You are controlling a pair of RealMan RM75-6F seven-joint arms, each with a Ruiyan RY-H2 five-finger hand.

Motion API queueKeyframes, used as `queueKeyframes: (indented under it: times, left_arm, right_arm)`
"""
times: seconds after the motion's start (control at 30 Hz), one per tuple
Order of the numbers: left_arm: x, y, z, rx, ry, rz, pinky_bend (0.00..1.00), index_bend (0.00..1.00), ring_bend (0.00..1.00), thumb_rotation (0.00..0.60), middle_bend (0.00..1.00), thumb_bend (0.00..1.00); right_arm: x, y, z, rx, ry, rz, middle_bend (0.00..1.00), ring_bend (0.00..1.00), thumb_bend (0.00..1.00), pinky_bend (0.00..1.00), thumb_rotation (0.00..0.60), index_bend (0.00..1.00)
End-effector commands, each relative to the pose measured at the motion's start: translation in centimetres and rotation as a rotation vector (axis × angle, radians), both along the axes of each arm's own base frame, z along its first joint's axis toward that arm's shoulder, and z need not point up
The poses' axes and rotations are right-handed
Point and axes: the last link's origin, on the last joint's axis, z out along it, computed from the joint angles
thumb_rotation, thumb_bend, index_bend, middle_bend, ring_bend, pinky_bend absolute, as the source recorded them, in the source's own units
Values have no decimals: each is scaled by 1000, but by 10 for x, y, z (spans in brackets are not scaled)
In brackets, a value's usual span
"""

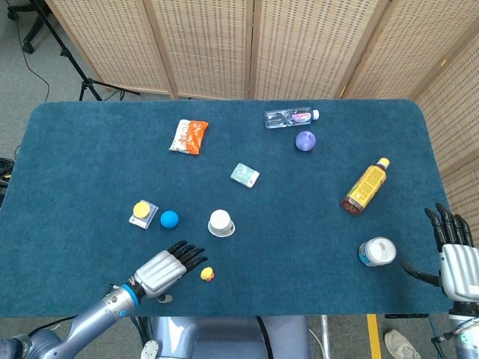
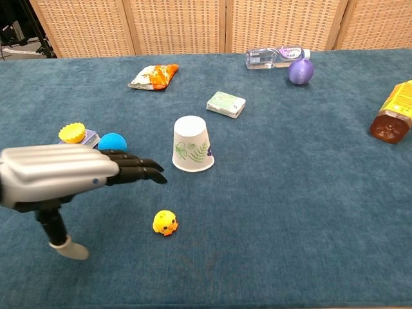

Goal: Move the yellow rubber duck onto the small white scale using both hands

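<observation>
The yellow rubber duck (image 1: 207,274) (image 2: 165,223) sits on the blue cloth near the front edge. My left hand (image 1: 166,269) (image 2: 71,172) hovers just left of the duck, flat and open, fingers stretched toward it without touching. The small white scale (image 1: 142,215) (image 2: 88,139) lies at the left with a yellow cap-like object (image 1: 141,208) (image 2: 72,133) on it. My right hand (image 1: 456,258) is open at the table's far right edge, holding nothing; it does not show in the chest view.
A blue ball (image 1: 170,219) lies beside the scale, an upturned paper cup (image 1: 221,222) (image 2: 192,143) just right of it. Farther back are a snack bag (image 1: 188,136), a green packet (image 1: 245,175), a water bottle (image 1: 291,117), a purple ball (image 1: 305,140). An amber bottle (image 1: 365,185) and a can (image 1: 377,251) lie right.
</observation>
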Motion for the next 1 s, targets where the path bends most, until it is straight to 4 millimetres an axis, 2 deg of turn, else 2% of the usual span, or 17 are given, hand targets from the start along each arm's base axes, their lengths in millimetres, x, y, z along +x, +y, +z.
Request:
queueKeyframes:
  times: [0.03, 0.33, 0.63, 1.0]
  left_arm:
    - [11, 3, -14, 1, -8, -5, 0, 171, 0, 600, 0, 145]
    - [18, 11, -32, 35, -10, 12, 0, 283, 0, 600, 0, 235]
    - [21, 12, -42, 29, -30, 32, 0, 306, 0, 600, 0, 285]
    - [23, 12, -55, 67, -13, 19, 0, 336, 0, 600, 0, 291]
  right_arm:
    - [-1, -1, 0, -3, -1, 1, 0, 0, 0, 0, 600, 40]
    - [-1, -1, -1, 2, -4, 8, 0, 0, 0, 0, 600, 40]
    - [-1, -1, -2, 9, -6, 16, 0, 0, 0, 0, 600, 40]
    - [-2, -2, -3, 12, -7, 16, 0, 0, 0, 0, 600, 40]
